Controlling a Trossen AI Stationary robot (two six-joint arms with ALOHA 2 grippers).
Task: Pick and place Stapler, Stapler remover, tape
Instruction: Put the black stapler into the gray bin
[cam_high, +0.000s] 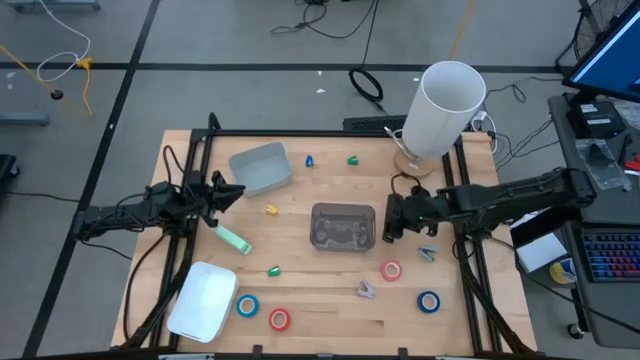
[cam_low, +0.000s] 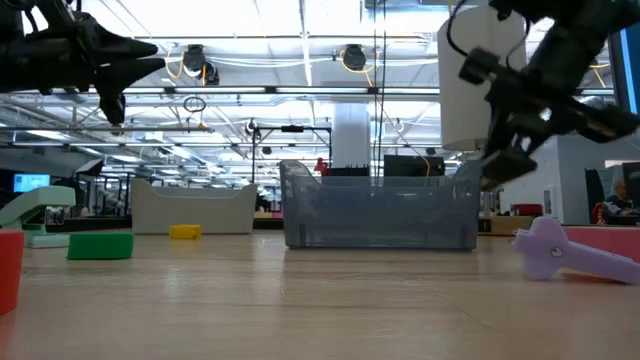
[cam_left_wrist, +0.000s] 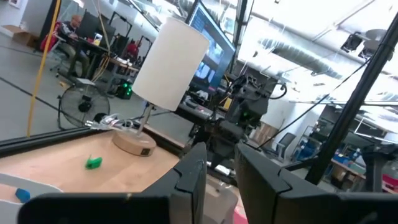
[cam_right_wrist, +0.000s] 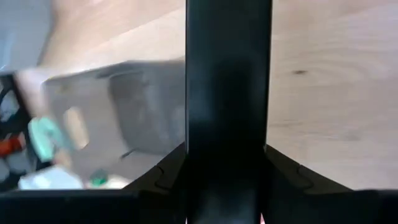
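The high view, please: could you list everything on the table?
stapler: one, mint-green, left of centre
tape: four rolls, blue, red, pink, blue, toward picture's lower edge
staple removers: two, purple, grey, lower right
clear bin: one, grey, centre
blue-grey bin: one, upper left
tray: one, white, lower left
lamp: one, white, upper right
left hand: open, near stapler
right hand: shut, right of clear bin

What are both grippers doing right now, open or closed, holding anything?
Left gripper: open, holding nothing, above the stapler.
Right gripper: shut, holding a long black object.
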